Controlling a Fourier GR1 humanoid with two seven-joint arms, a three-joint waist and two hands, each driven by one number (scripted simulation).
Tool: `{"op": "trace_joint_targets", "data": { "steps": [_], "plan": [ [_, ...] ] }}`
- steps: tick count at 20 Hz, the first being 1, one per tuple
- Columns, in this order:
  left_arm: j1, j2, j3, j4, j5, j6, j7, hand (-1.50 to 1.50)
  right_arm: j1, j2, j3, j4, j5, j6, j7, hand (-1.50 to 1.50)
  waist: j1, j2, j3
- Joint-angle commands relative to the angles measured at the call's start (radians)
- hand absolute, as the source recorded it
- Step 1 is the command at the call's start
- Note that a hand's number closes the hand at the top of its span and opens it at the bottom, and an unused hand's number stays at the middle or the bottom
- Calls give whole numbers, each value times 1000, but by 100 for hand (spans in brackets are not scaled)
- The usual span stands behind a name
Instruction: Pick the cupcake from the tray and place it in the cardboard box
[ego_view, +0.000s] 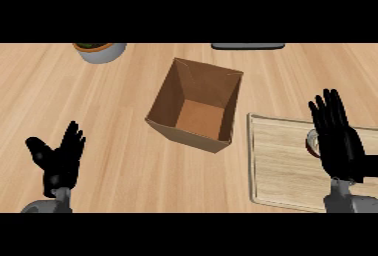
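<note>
The cupcake (313, 143) sits on the light wooden tray (284, 165) at the right; only a sliver of its pale wrapper and reddish side shows at the left edge of my right hand (338, 137). That hand is open with straight fingers pointing up, lying over the cupcake and hiding most of it. The open cardboard box (196, 104) stands in the middle of the counter, left of the tray, with nothing inside. My left hand (59, 159) is open at the lower left, fingers up, away from both.
A grey pot with a plant (100, 51) stands at the top left edge. A dark flat object (247, 46) lies at the top edge, right of centre. The counter is light wood.
</note>
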Motion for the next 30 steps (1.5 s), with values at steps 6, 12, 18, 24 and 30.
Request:
{"op": "trace_joint_targets", "data": {
  "steps": [6, 12, 18, 24, 30],
  "plan": [
    [-54, 327, 7, -7, -267, 1, -87, 0, 15, -267, -93, 22, -116, 324, 46, -150, -24, 44, -16],
    [-10, 299, -47, -65, -280, -14, -57, 0, 153, -417, -105, 247, 163, 396, -412, -150, -6, 45, -13],
    [-98, 274, -31, 42, -290, -45, -82, 0, 31, -465, -122, 550, 243, 559, -761, -150, 6, 48, -17],
    [-74, 292, -38, -10, -312, -41, -55, 0, -32, -663, -60, 568, 495, 429, -725, -150, 22, 48, -18],
    [-91, 289, -26, 5, -309, -74, -50, 0, -157, -716, 70, 518, 633, 496, -566, -150, 17, 45, -20]
  ]
}}
